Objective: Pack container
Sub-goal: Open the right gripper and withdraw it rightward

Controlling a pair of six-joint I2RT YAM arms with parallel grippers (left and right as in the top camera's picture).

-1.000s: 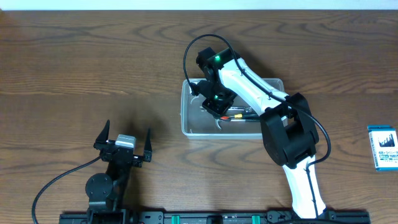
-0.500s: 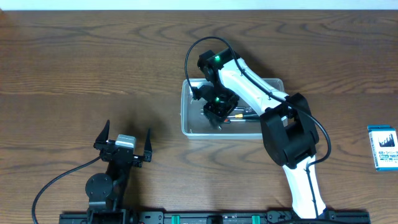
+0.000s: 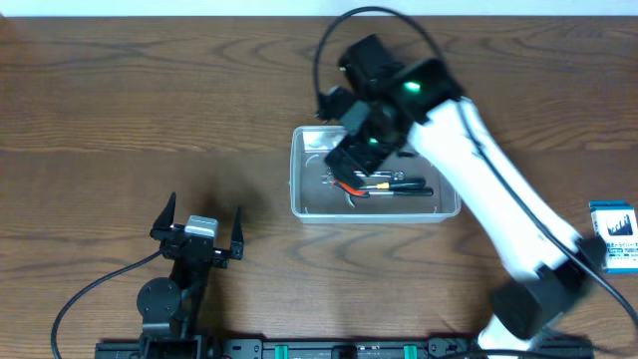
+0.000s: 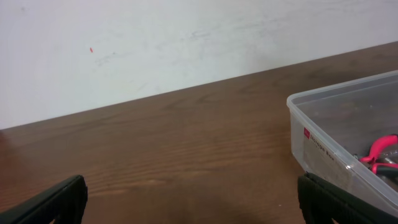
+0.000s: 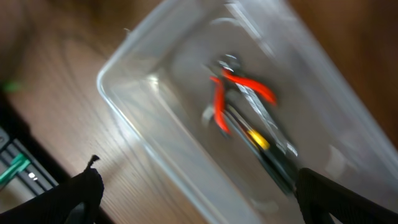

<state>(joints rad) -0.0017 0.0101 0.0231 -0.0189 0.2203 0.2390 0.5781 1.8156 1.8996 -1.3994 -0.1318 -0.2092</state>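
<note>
The clear plastic container (image 3: 299, 199) sits at the table's middle right. In it lie red-handled pliers (image 3: 349, 186) and a black-handled tool with a yellow mark (image 3: 404, 187). My right gripper (image 3: 351, 140) hangs blurred above the container's far left part, open, nothing between its fingers. The right wrist view looks down past the open right gripper (image 5: 208, 196) onto the container (image 5: 121, 93), the red pliers (image 5: 239, 93) and the black tool (image 5: 270, 155). My left gripper (image 3: 204, 206) rests open near the front left. In its wrist view the left gripper (image 4: 193, 202) faces bare wood, with the container (image 4: 323, 124) to its right.
A small blue-and-white box (image 3: 613, 236) lies at the table's right edge. A black rail (image 3: 319, 349) runs along the front edge. The left arm's cable (image 3: 90, 289) loops over the front left of the table.
My right gripper has opened and lifted out of the container, leaving the tools lying inside. The right arm has swung up and back. The left arm has not moved.
</note>
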